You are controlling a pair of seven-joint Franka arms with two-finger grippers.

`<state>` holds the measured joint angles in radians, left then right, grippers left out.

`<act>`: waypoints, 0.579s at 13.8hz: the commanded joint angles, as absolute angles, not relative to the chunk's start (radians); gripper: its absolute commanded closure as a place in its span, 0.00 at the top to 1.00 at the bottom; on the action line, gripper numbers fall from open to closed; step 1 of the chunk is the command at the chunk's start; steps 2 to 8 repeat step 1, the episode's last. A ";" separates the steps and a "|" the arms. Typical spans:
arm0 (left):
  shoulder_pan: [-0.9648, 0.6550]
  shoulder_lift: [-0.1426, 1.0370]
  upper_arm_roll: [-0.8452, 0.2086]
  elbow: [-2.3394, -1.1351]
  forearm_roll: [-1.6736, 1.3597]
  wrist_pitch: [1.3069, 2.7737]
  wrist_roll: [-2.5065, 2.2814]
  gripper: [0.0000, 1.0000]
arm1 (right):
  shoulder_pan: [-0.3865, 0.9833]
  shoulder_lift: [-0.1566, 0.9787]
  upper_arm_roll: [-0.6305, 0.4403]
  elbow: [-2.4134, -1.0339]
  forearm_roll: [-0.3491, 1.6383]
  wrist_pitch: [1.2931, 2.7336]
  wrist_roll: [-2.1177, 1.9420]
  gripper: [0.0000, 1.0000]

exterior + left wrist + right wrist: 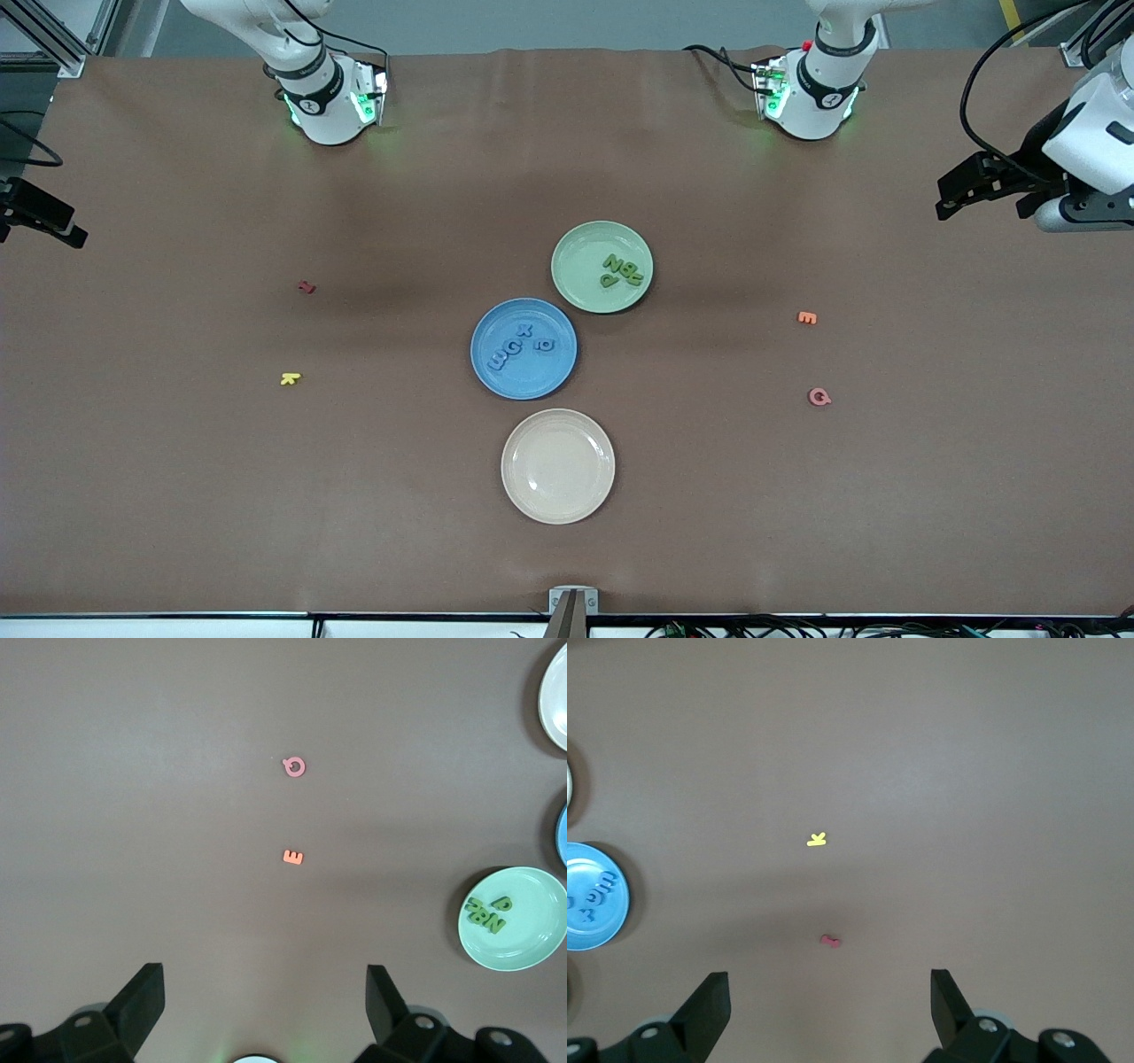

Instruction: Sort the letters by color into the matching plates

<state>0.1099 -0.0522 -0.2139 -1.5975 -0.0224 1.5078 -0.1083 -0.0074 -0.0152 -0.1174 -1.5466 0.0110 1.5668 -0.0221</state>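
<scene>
In the green plate (586, 254) lie 4 green letters (622, 270); the blue plate (505, 372) holds 4 blue letters (520, 347). Left gripper (266, 1005) and right gripper (830, 1005) wait wide open, empty, above bare table.

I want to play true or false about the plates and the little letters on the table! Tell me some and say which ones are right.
1. The green letters lie in the light green plate. True.
2. The cream plate holds a yellow letter. False: it holds nothing; the yellow letter lies on the table toward the right arm's end.
3. The blue letters lie in the blue plate. True.
4. The left pincer grips the orange letter. False: its fingers are open, and the orange letter lies on the table.
5. The right pincer is open and holds nothing. True.
</scene>
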 commanded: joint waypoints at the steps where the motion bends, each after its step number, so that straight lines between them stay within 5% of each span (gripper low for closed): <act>1: 0.117 -0.061 -0.216 -1.577 -0.037 1.485 -0.090 1.00 | -0.005 -0.021 -0.107 -1.552 -0.020 1.575 -0.026 1.00; 8: 0.117 -0.061 -0.216 -1.577 -0.037 1.485 -0.090 1.00 | -0.005 -0.021 -0.107 -1.552 -0.020 1.575 -0.026 1.00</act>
